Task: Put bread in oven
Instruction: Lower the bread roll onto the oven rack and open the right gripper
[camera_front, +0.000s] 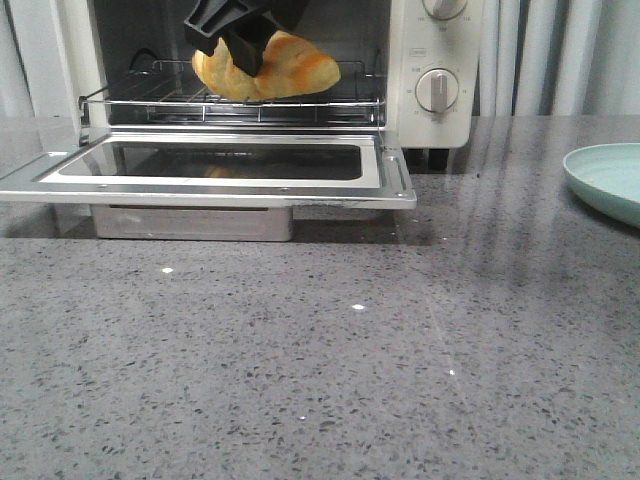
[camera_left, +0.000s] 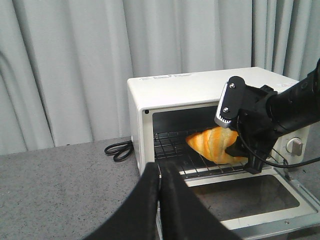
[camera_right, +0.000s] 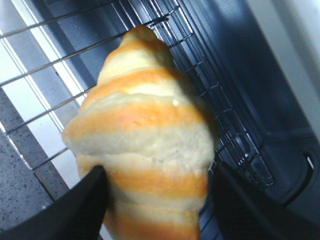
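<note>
Front view, bread (camera_front: 290, 68): gripped by right gripper (camera_front: 238, 45), just above wire rack (camera_front: 230, 98) inside oven (camera_front: 430, 70).
Front view, oven door (camera_front: 210, 170): folded down flat over grey table (camera_front: 320, 360).
Front view, plate (camera_front: 608, 180): pale green, at right edge of table, well apart from oven.
Left wrist view, left gripper (camera_left: 161, 187): fingers pressed together, nothing between, facing oven (camera_left: 200, 87) from outside.
Left wrist view, bread (camera_left: 214, 145): over rack, held by right gripper (camera_left: 245, 150).
Left wrist view, black cable (camera_left: 119, 150): coiled on table beside oven.
Right wrist view, right gripper (camera_right: 157, 200): clamped on both sides of bread (camera_right: 145, 135), rack wires (camera_right: 210, 100) beneath.
</note>
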